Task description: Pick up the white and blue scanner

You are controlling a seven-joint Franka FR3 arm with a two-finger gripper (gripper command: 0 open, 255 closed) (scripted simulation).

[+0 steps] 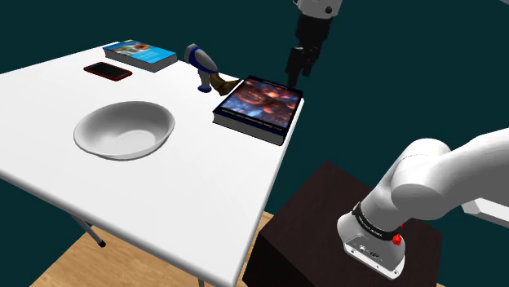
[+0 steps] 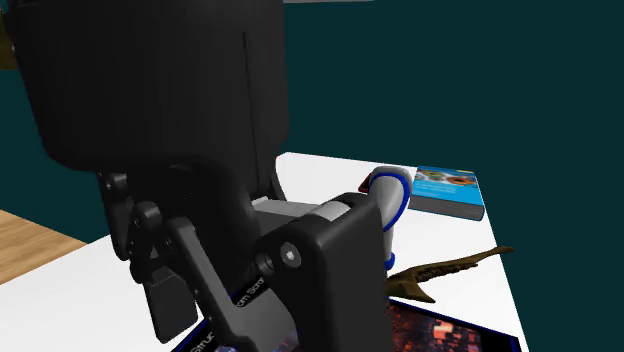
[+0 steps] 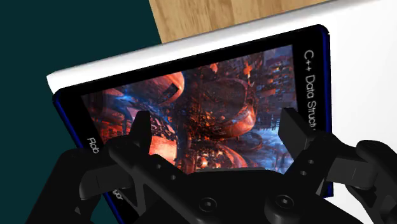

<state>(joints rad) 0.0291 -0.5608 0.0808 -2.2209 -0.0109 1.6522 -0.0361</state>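
- Table [image 1: 204, 187]: white top, carrying every item below.
- Bowl [image 1: 122, 104]: white, upright, with its whole inner surface visible.
- Dark picture-cover book [image 1: 259, 104]: lies flat beneath the gripper [image 1: 303, 64], whose fingers are spread and grasp nothing.
- Scanner [image 1: 200, 59]: grey-white head with blue trim, standing just beside the book near the far table edge. In the second exterior view the gripper hides its lower part.
- Brown object [image 1: 222, 81]: at the scanner's foot, hard to identify.

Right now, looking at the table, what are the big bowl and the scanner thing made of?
The bowl looks plain white, smooth and matte, with soft shading. It could be ceramic or plastic; I cannot tell which. The scanner is probably hard plastic: it has a smooth greyish-white body with a blue band around its head.
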